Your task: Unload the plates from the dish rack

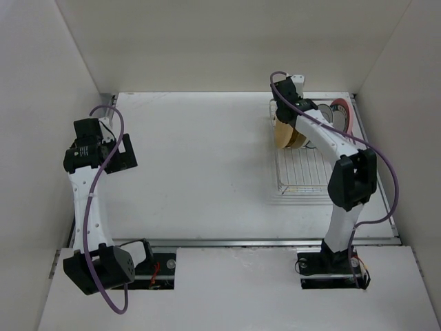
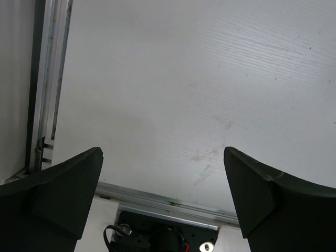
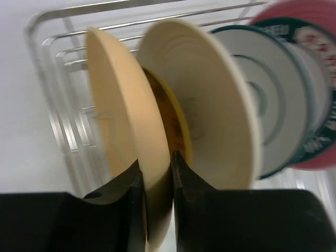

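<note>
White surface (image 1: 207,165), faint wood grain, few light scuffs near front. Silver dish rack (image 1: 303,178) sits directly on it at far right, close to right wall. Metal rail (image 1: 241,242) runs along near edge.

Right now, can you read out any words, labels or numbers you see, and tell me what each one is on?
No text can be read in any view.
Dark-rimmed plate in the rack: pale and red marks on its rim, too blurred to tell letters from pattern.
</note>
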Robot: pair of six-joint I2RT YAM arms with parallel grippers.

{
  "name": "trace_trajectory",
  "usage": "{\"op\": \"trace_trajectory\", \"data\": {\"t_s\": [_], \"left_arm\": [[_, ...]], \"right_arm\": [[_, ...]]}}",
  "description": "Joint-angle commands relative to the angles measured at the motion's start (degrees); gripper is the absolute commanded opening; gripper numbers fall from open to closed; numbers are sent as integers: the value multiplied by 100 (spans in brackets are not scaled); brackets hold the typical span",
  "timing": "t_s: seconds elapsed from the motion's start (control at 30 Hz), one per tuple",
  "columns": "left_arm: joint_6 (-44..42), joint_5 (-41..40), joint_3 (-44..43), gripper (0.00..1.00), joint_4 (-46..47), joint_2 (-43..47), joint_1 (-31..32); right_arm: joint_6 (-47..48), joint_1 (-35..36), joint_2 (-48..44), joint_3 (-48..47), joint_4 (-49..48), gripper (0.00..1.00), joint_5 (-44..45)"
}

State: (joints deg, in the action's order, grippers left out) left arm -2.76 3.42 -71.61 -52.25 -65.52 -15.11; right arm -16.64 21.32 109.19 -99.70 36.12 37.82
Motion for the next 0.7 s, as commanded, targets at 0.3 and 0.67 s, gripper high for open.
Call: {"op": "trace_trajectory", "data": {"t_s": [0.3,0.67], "left_arm": [[-75,203,-2,99,-101,21,-18],[-75,203,-2,99,-101,21,-18]], "right_arm": [[556,90,-898,-550,97,0,1128],[1260,925,-1874,-1010,-78,0,2434]]}}
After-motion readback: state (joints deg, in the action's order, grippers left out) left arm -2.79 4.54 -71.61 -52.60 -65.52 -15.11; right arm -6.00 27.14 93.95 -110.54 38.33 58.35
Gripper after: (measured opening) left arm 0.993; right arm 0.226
